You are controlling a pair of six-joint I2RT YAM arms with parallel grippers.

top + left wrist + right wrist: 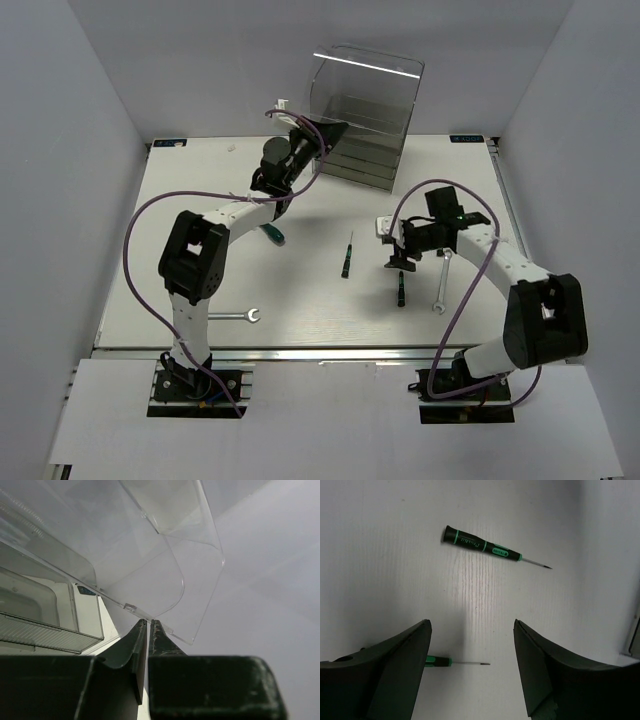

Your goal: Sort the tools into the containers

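Observation:
The clear plastic cabinet with stacked shallow drawers stands at the back of the table. My left gripper is up at its front left; in the left wrist view the gripper is shut, with its tips pinching the edge of a clear panel. My right gripper is open above the table. In the right wrist view the right gripper hovers open over one green-and-black screwdriver, half hidden by its left finger. Another screwdriver lies beyond it.
One screwdriver lies mid-table, one lies below the right gripper, and one lies beside the left forearm. A silver wrench lies near the front left and another wrench lies at the right. White walls enclose the table.

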